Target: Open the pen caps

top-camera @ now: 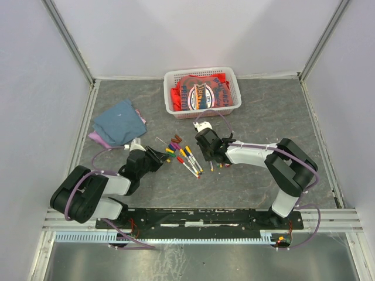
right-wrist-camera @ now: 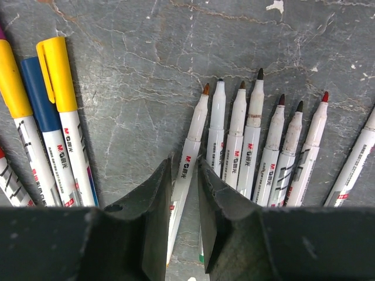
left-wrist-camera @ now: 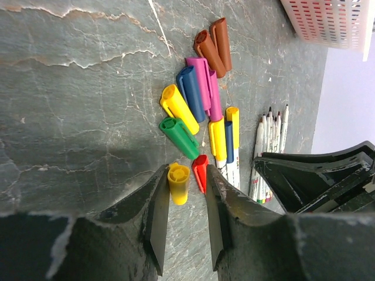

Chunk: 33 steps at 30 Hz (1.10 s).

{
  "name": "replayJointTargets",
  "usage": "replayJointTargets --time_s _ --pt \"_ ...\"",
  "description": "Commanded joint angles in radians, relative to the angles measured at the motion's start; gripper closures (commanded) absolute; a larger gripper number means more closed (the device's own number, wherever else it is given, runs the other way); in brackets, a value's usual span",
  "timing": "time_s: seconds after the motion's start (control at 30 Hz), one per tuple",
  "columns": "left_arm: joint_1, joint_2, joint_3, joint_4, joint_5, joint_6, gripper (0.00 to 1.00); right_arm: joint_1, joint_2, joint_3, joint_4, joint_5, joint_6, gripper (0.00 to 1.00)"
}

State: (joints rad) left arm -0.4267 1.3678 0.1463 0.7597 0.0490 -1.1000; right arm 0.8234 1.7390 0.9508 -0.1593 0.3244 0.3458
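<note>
My left gripper [left-wrist-camera: 186, 175] is open low over the table. A loose yellow pen cap [left-wrist-camera: 178, 184] lies by its left finger, touching it, with a red cap [left-wrist-camera: 200, 171] beside the right finger. Green [left-wrist-camera: 180, 137], yellow [left-wrist-camera: 179, 108], blue [left-wrist-camera: 192, 93], purple [left-wrist-camera: 205, 85] and brown [left-wrist-camera: 211, 52] caps lie just beyond. My right gripper [right-wrist-camera: 186, 164] is open, and an uncapped pen [right-wrist-camera: 190, 152] lies on the table between its fingers, leftmost in a row of several uncapped pens [right-wrist-camera: 255, 134]. Four capped pens [right-wrist-camera: 58, 76] lie to the left. From above, both grippers [top-camera: 157, 155] [top-camera: 212, 153] flank the pens [top-camera: 188, 159].
A white basket [top-camera: 202, 91] holding red packets stands at the back centre. A blue cloth [top-camera: 120, 123] over a pink one lies at the back left. The right gripper's black body [left-wrist-camera: 316, 181] is close on the right in the left wrist view.
</note>
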Motion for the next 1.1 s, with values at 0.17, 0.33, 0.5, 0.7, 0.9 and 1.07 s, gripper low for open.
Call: replayJointTargets --time_s 0.17,0.33,0.5,0.7,0.9,1.07 --pt "-0.010 0.004 0.036 -0.055 -0.037 0.006 0.55 -0.001 -0.092 -0.009 0.005 0.032 -0.018 0.66" --pt "-0.013 -0.005 0.039 -0.081 -0.049 0.000 0.49 0.002 -0.118 -0.016 0.015 0.009 -0.024 0.63" --pt "-0.014 -0.005 0.041 -0.081 -0.049 -0.006 0.48 0.021 -0.127 -0.012 0.029 -0.029 -0.031 0.60" --pt "-0.013 -0.015 0.036 -0.082 -0.049 -0.008 0.48 0.062 -0.098 0.016 0.044 -0.082 -0.031 0.58" --pt "-0.015 -0.047 0.017 -0.083 -0.047 -0.012 0.48 0.087 -0.039 0.058 0.039 -0.099 -0.030 0.58" --pt "-0.015 -0.094 0.001 -0.085 -0.054 -0.017 0.48 0.092 -0.022 0.063 0.038 -0.104 -0.029 0.58"
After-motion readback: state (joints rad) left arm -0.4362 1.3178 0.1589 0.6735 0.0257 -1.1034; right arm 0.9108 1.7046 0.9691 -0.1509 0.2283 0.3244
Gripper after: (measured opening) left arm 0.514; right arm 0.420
